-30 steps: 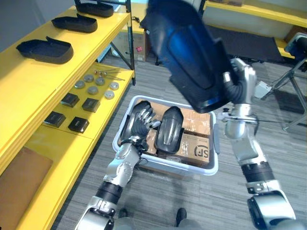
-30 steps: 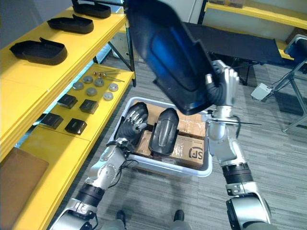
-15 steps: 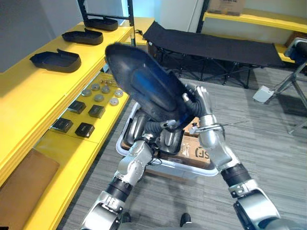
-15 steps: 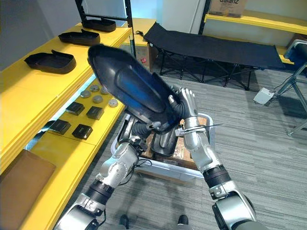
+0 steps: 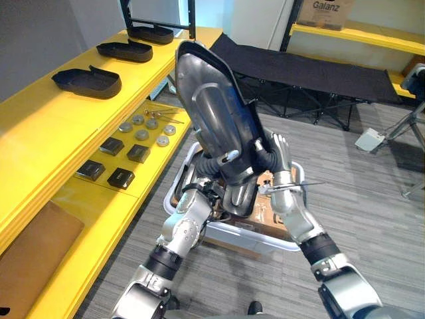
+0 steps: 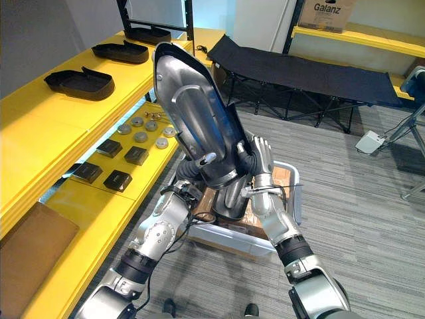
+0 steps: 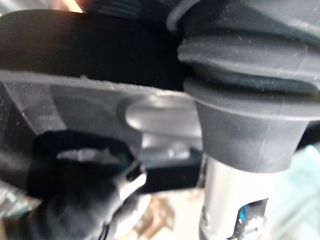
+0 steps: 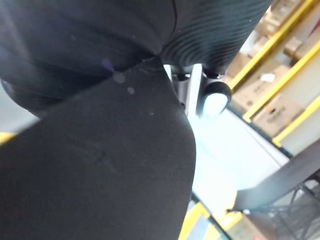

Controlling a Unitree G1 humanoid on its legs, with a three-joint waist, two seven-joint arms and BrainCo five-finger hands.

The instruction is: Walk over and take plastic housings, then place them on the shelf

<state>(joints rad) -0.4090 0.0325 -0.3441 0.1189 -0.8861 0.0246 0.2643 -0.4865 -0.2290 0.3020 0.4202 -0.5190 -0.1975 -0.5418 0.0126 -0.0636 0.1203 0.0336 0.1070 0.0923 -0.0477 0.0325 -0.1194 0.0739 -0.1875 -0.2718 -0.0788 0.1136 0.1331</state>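
Board: brown, flat on the lower tier of the yellow shelf, lower left of frame.

Bin: pale, on grey floor, low centre. It holds cardboard boxes and a second housing, dark and lying on the boxes.

Left hand: above the bin, at the bottom end of the housing. A fingertip is hooked over the rim onto the hollow side, and the hand is just starting to close on the housing.

Right hand: just right of the housing's bottom end, fingers straight and upright, laid flat against its outer side.

Housing: large, dark, glossy. It is raised between both hands at frame centre, stands on end with its tip leaning to the upper left, and its hollow side faces the camera.

Blocks: small and black, on the lower tier, left of centre.

Discs: round metal, just beyond the blocks.

Shelf housings: three, dark, in a row on the upper tier, running to the upper left.

Cot: black, folding, upper right, beyond the bin.

Box: cardboard, on a far yellow ledge, top right.
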